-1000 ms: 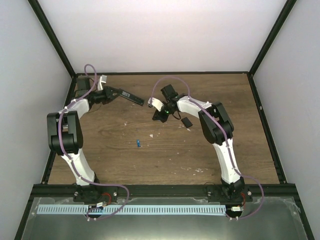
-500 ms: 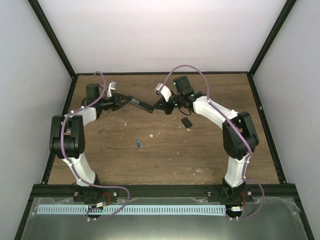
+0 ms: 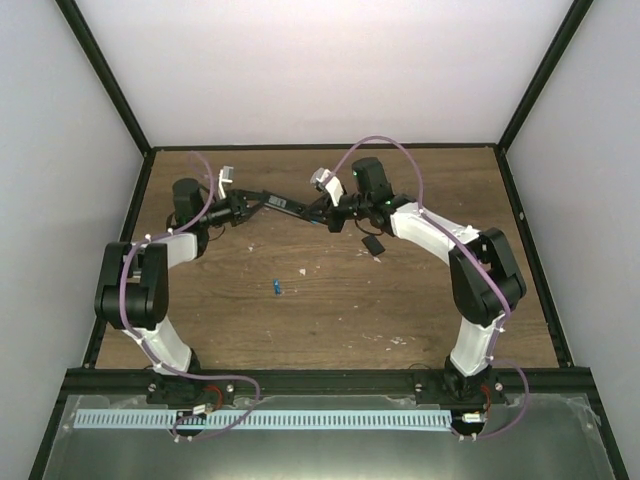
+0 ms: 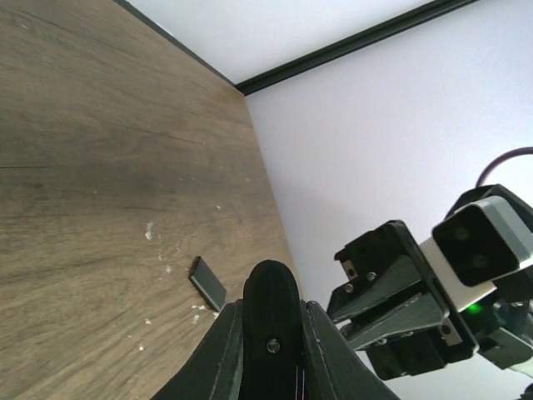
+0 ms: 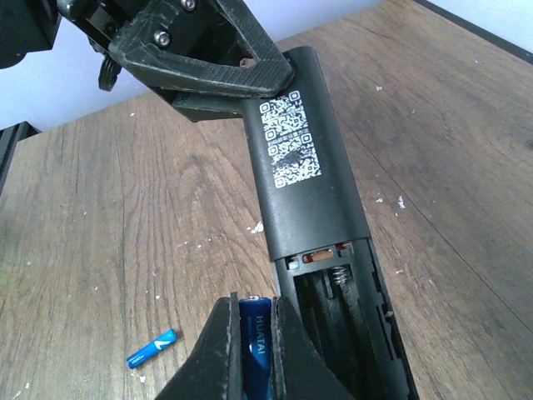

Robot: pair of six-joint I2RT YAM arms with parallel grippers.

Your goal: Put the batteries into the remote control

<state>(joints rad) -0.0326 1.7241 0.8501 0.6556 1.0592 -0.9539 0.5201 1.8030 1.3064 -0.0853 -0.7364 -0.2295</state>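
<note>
Left hand [image 3: 246,203] clamped, right hand [image 5: 252,315] clamped

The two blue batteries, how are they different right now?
The held battery is pinched between the fingers of the right gripper. The loose battery lies flat on the table with nothing touching it. The held battery is up at the open end of the remote control, while the loose battery is well away from it. Both are small and blue and look like the same kind.

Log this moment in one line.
left gripper: holds remote | right gripper: holds battery at open compartment | second battery: on table
</note>
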